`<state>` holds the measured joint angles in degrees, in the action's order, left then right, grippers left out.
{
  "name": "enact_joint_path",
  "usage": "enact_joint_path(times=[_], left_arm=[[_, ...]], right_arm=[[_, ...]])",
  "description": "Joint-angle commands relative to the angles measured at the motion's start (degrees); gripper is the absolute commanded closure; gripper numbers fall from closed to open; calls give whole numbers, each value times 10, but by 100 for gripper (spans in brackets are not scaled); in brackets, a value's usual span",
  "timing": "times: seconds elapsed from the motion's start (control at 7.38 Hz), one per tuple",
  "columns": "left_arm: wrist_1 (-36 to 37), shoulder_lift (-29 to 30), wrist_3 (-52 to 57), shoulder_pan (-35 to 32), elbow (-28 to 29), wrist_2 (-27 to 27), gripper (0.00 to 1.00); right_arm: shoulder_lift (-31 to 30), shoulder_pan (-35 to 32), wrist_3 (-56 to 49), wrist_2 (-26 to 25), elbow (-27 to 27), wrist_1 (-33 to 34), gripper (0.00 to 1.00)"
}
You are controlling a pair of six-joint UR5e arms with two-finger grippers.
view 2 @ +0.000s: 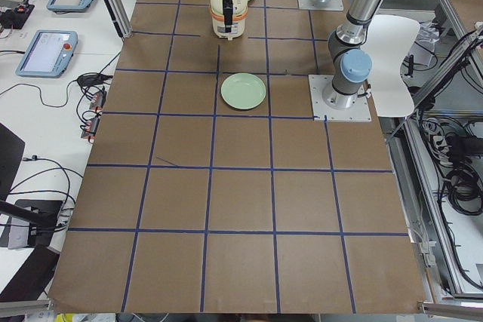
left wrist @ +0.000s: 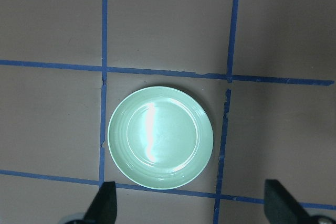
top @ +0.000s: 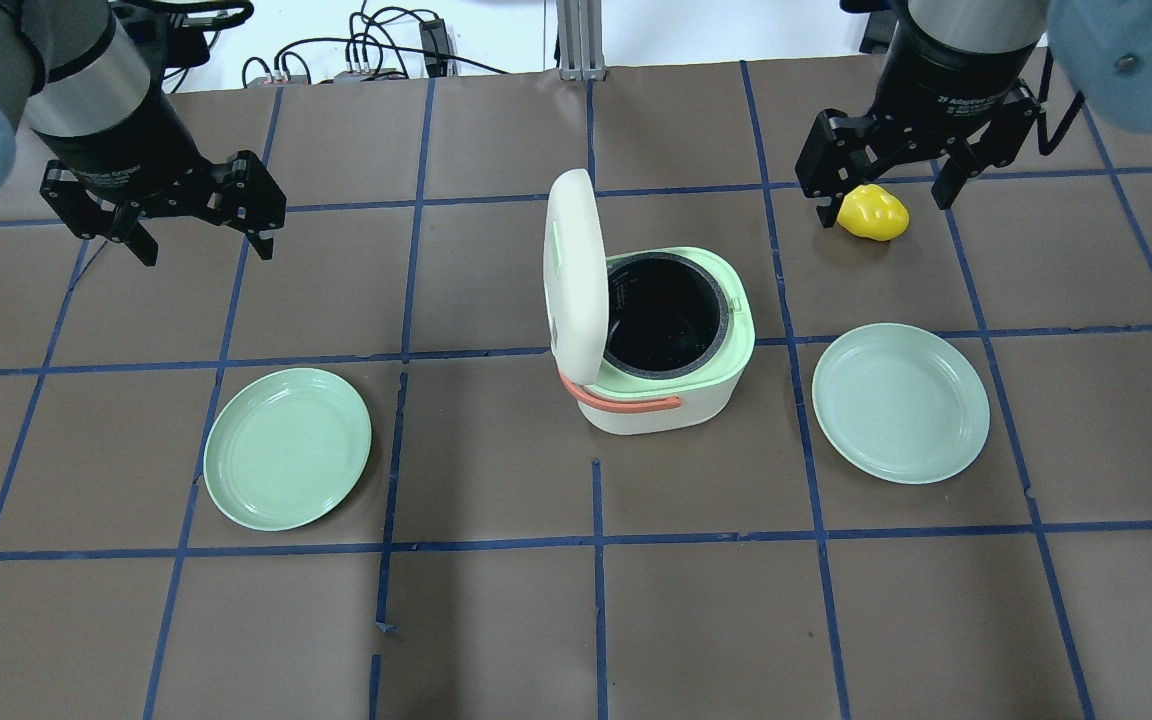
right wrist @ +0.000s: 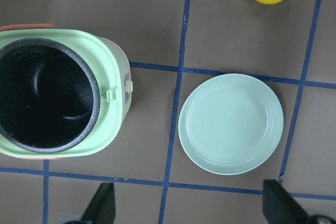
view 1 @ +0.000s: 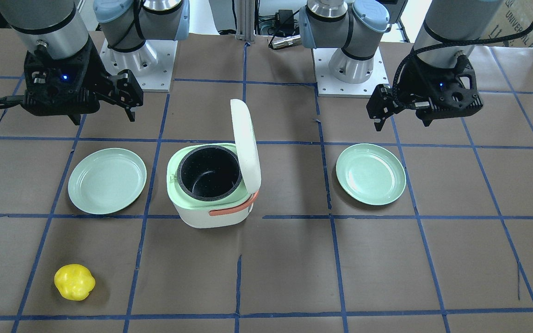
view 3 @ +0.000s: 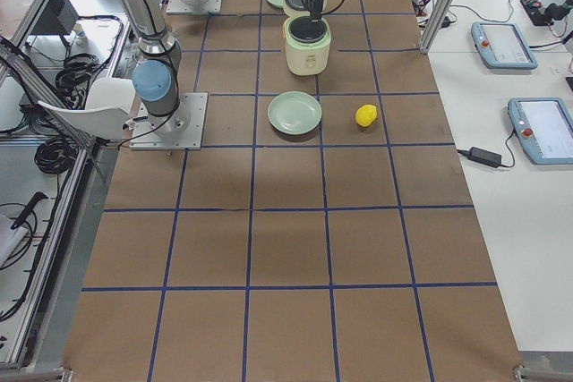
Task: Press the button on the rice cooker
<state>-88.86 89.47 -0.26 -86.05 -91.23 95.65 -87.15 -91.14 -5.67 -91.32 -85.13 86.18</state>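
Note:
The rice cooker (top: 656,412) stands mid-table, white with a green rim, an orange handle and a black inner pot. Its lid (top: 576,270) stands open, upright. It also shows in the front view (view 1: 201,215) and the right wrist view (right wrist: 113,66). A small beige latch button (right wrist: 128,85) sits on the cooker's side that faces the right plate. My left gripper (top: 204,240) is open and empty, high above the table far to the cooker's left. My right gripper (top: 881,200) is open and empty, above the table to the right of the cooker.
One green plate (top: 286,448) lies left of the cooker, below the left wrist camera (left wrist: 160,137). Another green plate (top: 901,402) lies to its right (right wrist: 231,123). A yellow toy pepper (top: 873,213) lies beyond the right plate, on the far side.

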Motion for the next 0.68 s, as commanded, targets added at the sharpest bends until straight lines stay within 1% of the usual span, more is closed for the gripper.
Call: enact_joint_path(times=[0.0,0.54], left_arm=[[-1,0,0,0,0,1,0],[0,0,0,0,0,1,0]], right_arm=[[0,0,1,0,0,-1,0],[2,0,5,1,0,0,0]])
